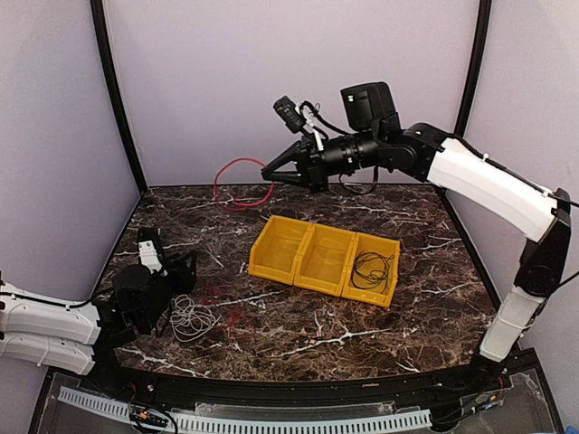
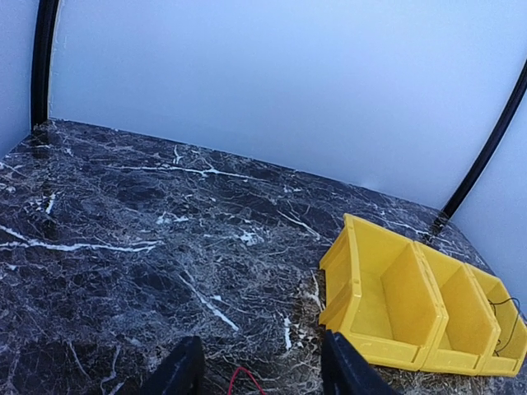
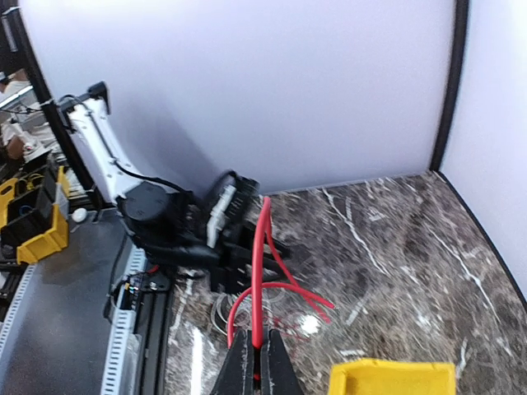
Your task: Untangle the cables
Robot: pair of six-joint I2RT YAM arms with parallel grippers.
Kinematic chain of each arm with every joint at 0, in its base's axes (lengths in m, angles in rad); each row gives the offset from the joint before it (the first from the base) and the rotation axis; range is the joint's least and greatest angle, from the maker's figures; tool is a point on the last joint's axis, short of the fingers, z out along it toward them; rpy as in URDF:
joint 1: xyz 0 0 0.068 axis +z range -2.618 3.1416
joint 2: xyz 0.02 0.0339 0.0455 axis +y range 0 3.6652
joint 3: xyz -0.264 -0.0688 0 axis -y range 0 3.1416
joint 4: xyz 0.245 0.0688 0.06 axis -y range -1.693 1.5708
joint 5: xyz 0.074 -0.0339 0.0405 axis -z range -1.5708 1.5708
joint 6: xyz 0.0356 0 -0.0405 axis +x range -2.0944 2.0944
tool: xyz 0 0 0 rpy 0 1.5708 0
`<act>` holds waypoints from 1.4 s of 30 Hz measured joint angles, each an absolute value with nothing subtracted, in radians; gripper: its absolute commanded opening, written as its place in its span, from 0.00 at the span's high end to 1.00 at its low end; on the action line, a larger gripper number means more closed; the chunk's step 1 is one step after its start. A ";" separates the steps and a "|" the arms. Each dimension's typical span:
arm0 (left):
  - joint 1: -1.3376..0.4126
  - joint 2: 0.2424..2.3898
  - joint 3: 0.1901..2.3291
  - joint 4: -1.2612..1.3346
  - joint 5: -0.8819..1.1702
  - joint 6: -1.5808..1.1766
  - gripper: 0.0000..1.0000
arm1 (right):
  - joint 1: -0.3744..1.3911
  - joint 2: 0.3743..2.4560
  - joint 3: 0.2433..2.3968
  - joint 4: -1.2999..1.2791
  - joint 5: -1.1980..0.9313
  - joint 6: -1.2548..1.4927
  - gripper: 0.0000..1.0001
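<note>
Right end effector grips red cable above dark marble table, lavender walls; left end effector parted.

The red cable is hanging in the air over the far left of the surface, pinched in the closed right gripper; its loose loops are drooping leftward, with the lowest bend dipping toward the marble. The white cable is lying as a small loose coil at the near left. Just right of it, thin red strands are trailing flat on the surface. The black cable is sitting coiled inside the rightmost compartment of the yellow bin.
</note>
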State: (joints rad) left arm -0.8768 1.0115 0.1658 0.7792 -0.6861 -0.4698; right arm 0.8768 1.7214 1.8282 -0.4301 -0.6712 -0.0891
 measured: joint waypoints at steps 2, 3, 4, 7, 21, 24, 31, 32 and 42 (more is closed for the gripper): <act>-0.877 0.992 0.172 0.743 -0.671 -0.476 0.33 | 0.810 1.698 1.758 -0.424 -0.654 -0.105 1.00; -0.877 0.984 0.177 0.726 -0.668 -0.480 0.32 | 0.777 1.691 1.723 -0.424 -0.648 -0.115 1.00; -0.877 0.978 0.181 0.710 -0.665 -0.486 0.30 | 0.750 1.688 1.690 -0.424 -0.640 -0.123 1.00; -0.877 0.968 0.188 0.664 -0.662 -0.503 0.30 | 0.672 1.677 1.586 -0.435 -0.604 -0.158 1.00; -0.877 0.997 0.276 0.498 -0.647 -0.522 0.30 | 0.518 1.512 1.333 -0.505 -0.485 -0.295 1.00; -0.877 1.017 0.299 0.477 -0.638 -0.521 0.30 | 0.518 1.513 1.311 -0.510 -0.469 -0.313 1.00; -0.874 1.041 0.314 0.435 -0.623 -0.544 0.25 | 0.521 1.609 1.312 -0.517 -0.465 -0.326 1.00; -0.874 1.041 0.314 0.434 -0.620 -0.546 0.20 | 0.524 1.628 1.312 -0.517 -0.462 -0.329 1.00; -0.788 1.266 0.559 0.452 -0.368 -0.519 0.10 | 0.591 1.723 1.242 -0.481 -0.306 -0.390 0.58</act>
